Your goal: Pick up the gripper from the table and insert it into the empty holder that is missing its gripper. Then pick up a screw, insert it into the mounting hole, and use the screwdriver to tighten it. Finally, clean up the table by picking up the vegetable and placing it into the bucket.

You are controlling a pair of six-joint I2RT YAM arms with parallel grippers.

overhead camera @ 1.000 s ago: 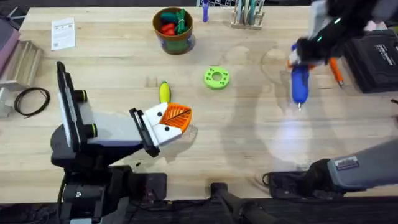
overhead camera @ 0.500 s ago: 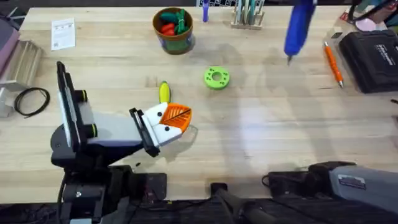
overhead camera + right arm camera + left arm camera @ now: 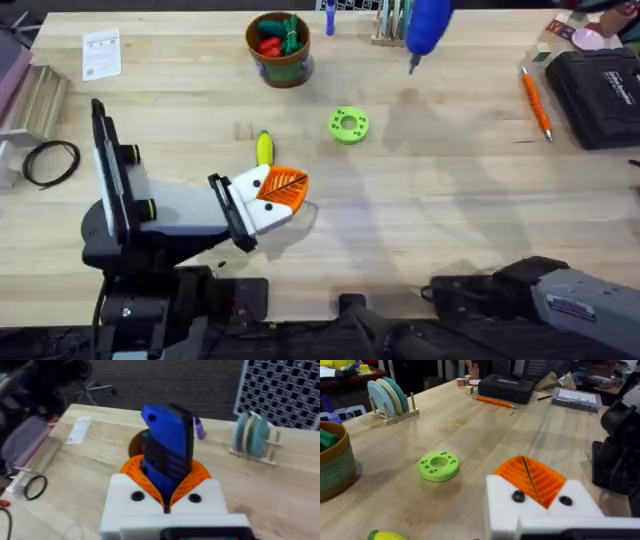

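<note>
- While the right gripper (image 3: 167, 502) clamps its orange ribbed pads (image 3: 132, 467) on the blue screwdriver (image 3: 428, 25), the tool shows at the far edge of the tabletop (image 3: 420, 200) in the overhead view, bit pointing down and toward the arms' bases, in front of the wooden rack of discs (image 3: 255, 435).
- In the right wrist view the screwdriver (image 3: 167, 445) stands up between the pads, with the bucket (image 3: 137, 445) partly hidden behind it.
- The left gripper (image 3: 268, 195) rests low on the tabletop, left of centre; how wide its fingers stand I cannot tell. An orange ribbed gripper pad (image 3: 532, 477) sits in a white holder (image 3: 540, 510) on it.
- The yellow vegetable (image 3: 264, 147) lies on the tabletop just beyond the left gripper, green end farther away.
- The bucket (image 3: 279, 62) stands at the far side with red and green toy vegetables (image 3: 276, 35) inside.
- A green disc (image 3: 348, 125) lies between the bucket and the middle of the tabletop; a thin orange stick (image 3: 535, 100) lies at far right beside a black case (image 3: 600, 95).
</note>
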